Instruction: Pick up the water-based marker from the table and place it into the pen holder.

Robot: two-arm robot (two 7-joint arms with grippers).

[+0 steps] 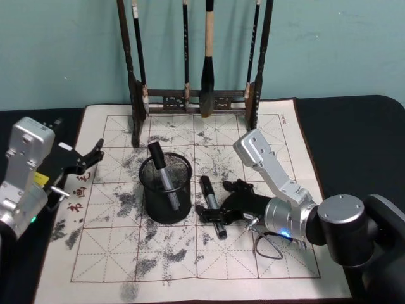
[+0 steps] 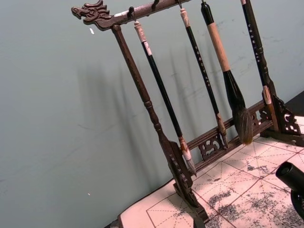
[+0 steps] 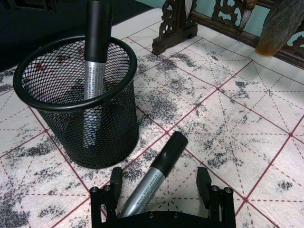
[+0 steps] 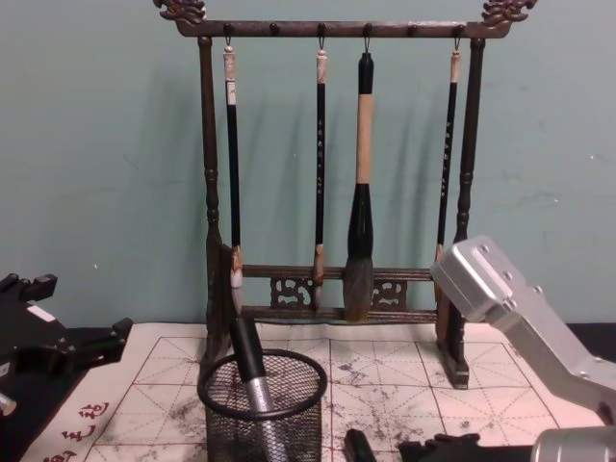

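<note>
A silver water-based marker (image 1: 207,190) with a black cap lies flat on the calligraphy mat, just right of the pen holder (image 1: 166,206). My right gripper (image 1: 215,204) is low over it and open. In the right wrist view the marker (image 3: 166,159) runs between the two spread fingers (image 3: 114,179), which do not press on it. The black mesh pen holder (image 3: 95,137) stands upright and has another marker (image 3: 97,52) leaning inside. From the chest view I see the holder (image 4: 289,423) and that marker (image 4: 252,371). My left gripper (image 1: 88,158) rests open at the mat's left edge.
A tall dark wooden brush rack (image 1: 136,101) with several hanging brushes stands at the back of the mat (image 1: 278,253), also seen as the rack (image 2: 161,137) in the left wrist view. Black table (image 1: 354,126) surrounds the mat. A thin wire loop (image 1: 269,244) lies near my right wrist.
</note>
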